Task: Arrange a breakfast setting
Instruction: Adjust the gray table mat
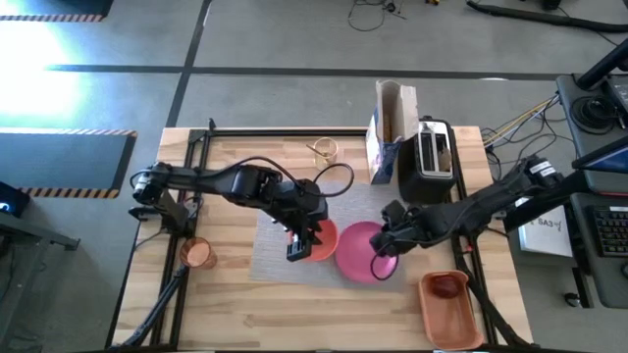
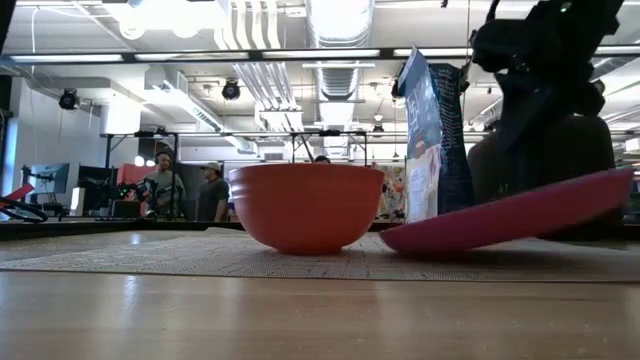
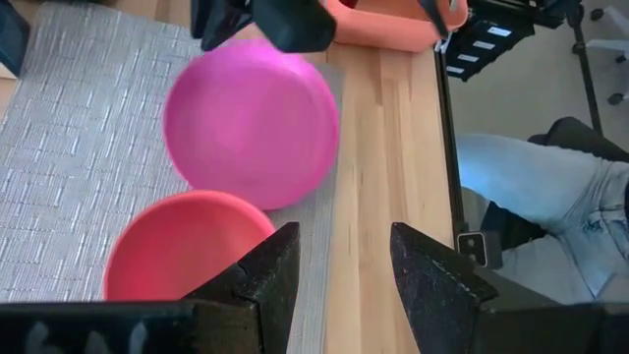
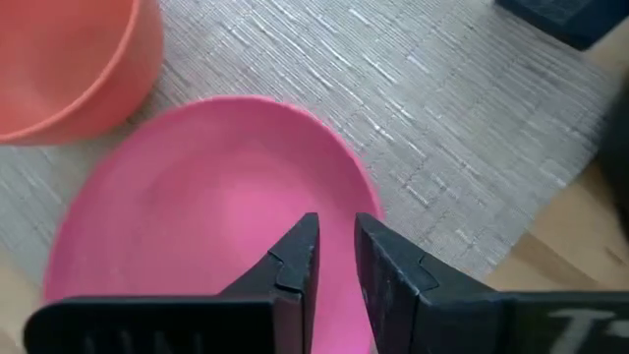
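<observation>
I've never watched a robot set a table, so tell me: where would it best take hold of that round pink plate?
By its thin rim, from the side facing the black toaster. The round pink plate is broad and shallow, so only the edge fits between two fingers. The right claw already pinches that rim, and the low view shows that side tilted up off the grey woven placemat, leaving room for a finger beneath.

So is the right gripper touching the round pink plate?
Touching: in the right wrist view the right gripper pinches the round pink plate's rim; the low view shows that edge lifted.
</observation>
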